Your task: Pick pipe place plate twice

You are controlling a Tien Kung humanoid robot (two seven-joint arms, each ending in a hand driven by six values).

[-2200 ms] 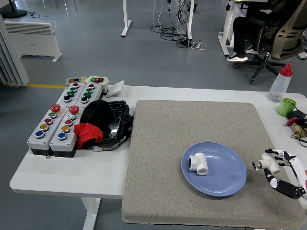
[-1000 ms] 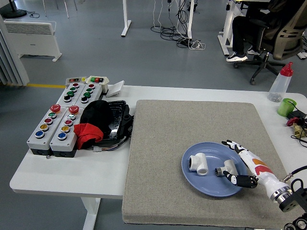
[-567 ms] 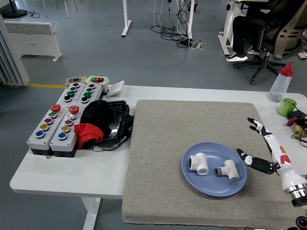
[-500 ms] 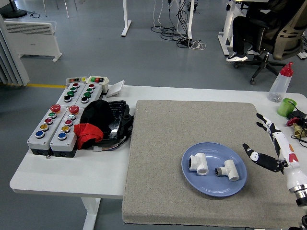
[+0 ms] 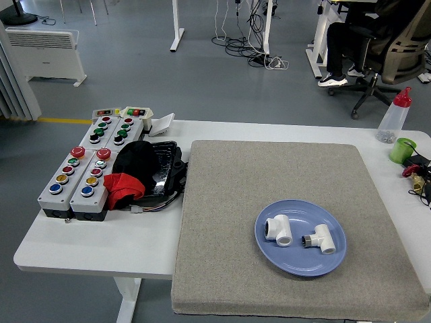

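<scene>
Head view: two white pipe tees [image 5: 278, 231] [image 5: 319, 238] lying on blue plate [image 5: 300, 260]. Likely light, rigid, slick plastic; gripping across stubby barrel looks best. Neither robot hand showing, finger state unknowable.

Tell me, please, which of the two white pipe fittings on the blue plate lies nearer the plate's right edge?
The right pipe fitting, the slimmer one with a dark end; the chunkier left pipe fitting lies nearer the blue plate's middle.

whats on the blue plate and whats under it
Two white pipe fittings lie on the blue plate: one at left, one at right, apart. The plate sits on the grey mat; the mat directly beneath is covered.
</scene>
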